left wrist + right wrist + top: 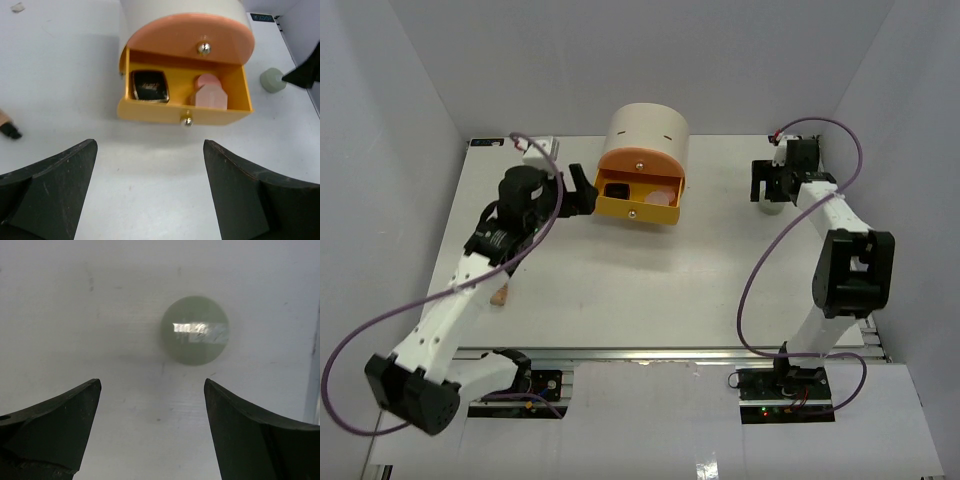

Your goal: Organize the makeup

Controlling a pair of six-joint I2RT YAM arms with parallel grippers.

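Shows the right claw released above the pale green compact, well right of the open drawer, left claw released facing it.

This is a robotics lab test cell. Plain white walls box in a white counter on three sides. A left arm and a right arm are bolted to an aluminium rail at its near edge, with looping purple cables and exposed electronics at their bases. The staged props include a drawer unit and a pale green compact.
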